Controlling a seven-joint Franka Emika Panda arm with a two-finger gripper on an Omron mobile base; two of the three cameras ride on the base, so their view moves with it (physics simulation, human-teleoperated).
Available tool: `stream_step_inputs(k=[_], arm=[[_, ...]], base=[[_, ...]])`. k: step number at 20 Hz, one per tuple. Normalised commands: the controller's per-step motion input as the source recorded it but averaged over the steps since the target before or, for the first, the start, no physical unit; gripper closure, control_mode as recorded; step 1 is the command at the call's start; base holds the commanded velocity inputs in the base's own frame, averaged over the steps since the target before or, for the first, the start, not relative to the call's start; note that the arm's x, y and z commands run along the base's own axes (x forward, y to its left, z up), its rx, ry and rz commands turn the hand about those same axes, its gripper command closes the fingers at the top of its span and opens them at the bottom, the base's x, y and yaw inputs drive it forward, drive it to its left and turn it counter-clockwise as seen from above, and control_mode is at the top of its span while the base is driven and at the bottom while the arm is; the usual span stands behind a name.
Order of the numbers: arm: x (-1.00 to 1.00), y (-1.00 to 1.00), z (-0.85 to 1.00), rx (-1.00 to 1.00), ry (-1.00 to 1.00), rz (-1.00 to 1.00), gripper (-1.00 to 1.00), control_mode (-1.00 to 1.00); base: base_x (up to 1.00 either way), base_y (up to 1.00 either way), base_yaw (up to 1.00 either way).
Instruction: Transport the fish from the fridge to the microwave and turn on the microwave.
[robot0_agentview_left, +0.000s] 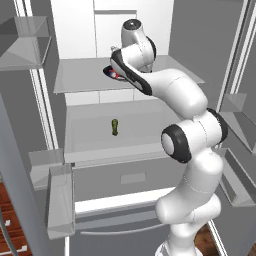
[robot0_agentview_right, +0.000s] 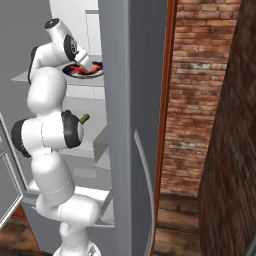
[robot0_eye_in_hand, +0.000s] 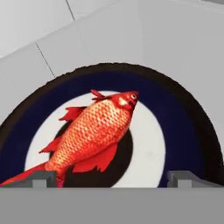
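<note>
The fish (robot0_eye_in_hand: 94, 133), red-orange and glossy with clear scales, red fins and a forked tail, is lying on a round plate (robot0_eye_in_hand: 183, 131) ringed in dark blue, white and black, sitting on an upper shelf (robot0_agentview_left: 80, 75) of the fridge (robot0_agentview_left: 75, 30). The gripper (robot0_eye_in_hand: 111, 177) is hovering over it, its fingertips (robot0_eye_in_hand: 43, 177) standing spread wide, the fish lying between them ungripped. The left base view is showing a small green pickle-like item (robot0_agentview_left: 115, 127) on the shelf below; the hand view is giving the fish's detail.
</note>
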Motion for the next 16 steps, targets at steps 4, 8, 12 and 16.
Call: stream_step_inputs(k=[4, 8, 12, 16], arm=[[0.18, 0.05, 0.0, 0.07, 0.07, -0.05, -1.0, -1.0], [0.2, 0.01, 0.0, 0.06, 0.02, -0.05, -1.0, -1.0], [0.26, 0.0, 0.0, 0.02, 0.0, -0.06, -1.0, -1.0], [0.22, 0.03, -0.06, 0.0, 0.0, -0.07, -1.0, -1.0]], base=[[0.0, 0.0, 0.0], [0.0, 0.0, 0.0], [0.0, 0.0, 0.0], [0.0, 0.0, 0.0]])
